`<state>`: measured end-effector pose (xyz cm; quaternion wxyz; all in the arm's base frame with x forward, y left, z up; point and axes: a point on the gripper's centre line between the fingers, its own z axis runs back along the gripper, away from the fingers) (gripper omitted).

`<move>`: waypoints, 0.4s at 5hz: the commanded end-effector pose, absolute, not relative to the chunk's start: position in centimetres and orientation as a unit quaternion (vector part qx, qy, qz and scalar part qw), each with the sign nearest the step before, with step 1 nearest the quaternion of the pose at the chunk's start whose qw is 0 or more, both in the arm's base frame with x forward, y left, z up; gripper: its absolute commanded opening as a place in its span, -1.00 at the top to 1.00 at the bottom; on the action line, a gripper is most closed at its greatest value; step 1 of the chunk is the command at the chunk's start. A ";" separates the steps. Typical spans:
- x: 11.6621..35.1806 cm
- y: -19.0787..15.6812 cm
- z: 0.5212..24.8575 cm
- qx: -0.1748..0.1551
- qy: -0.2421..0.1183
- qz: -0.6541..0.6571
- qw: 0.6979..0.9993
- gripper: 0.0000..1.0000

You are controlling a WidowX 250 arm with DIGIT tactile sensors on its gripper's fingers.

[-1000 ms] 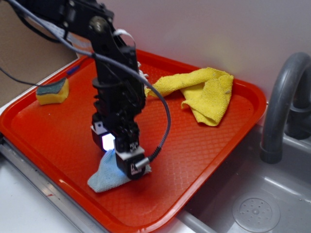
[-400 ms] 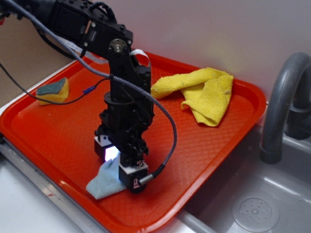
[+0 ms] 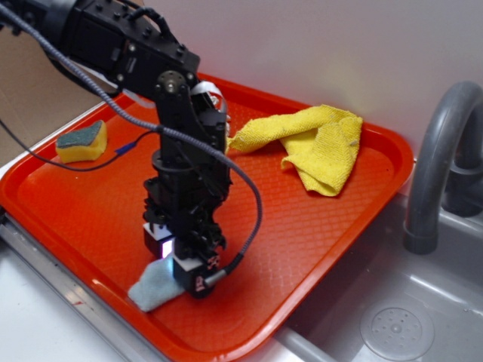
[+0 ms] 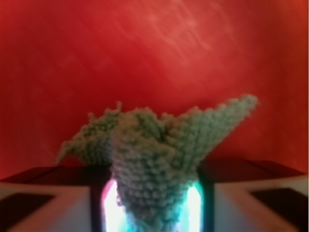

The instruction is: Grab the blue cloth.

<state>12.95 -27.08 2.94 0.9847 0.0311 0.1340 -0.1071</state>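
The blue cloth (image 3: 149, 291) is a small pale terry rag bunched up near the front edge of the red tray (image 3: 324, 226). My gripper (image 3: 181, 277) points straight down onto its right part and covers much of it. In the wrist view the blue cloth (image 4: 159, 145) rises in a crumpled peak between my two black fingers (image 4: 98, 193), filling the space between them, with glowing light on either side lower down. My gripper (image 4: 150, 175) is shut on the cloth.
A larger yellow cloth (image 3: 317, 147) lies at the tray's far right. A yellow-and-green sponge (image 3: 81, 142) sits at the far left corner. A grey faucet (image 3: 438, 166) and sink basin (image 3: 392, 320) stand right of the tray. A wall runs behind.
The arm has barely shifted, and the blue cloth has stayed in about the same place and bunched up smaller.
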 end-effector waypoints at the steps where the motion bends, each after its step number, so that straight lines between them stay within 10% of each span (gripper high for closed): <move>1: 15.7 -20.4 10.7 0.020 0.069 -0.025 0.997 1.00; 2: 17.3 -15.2 13.8 -0.025 0.044 -0.043 0.998 1.00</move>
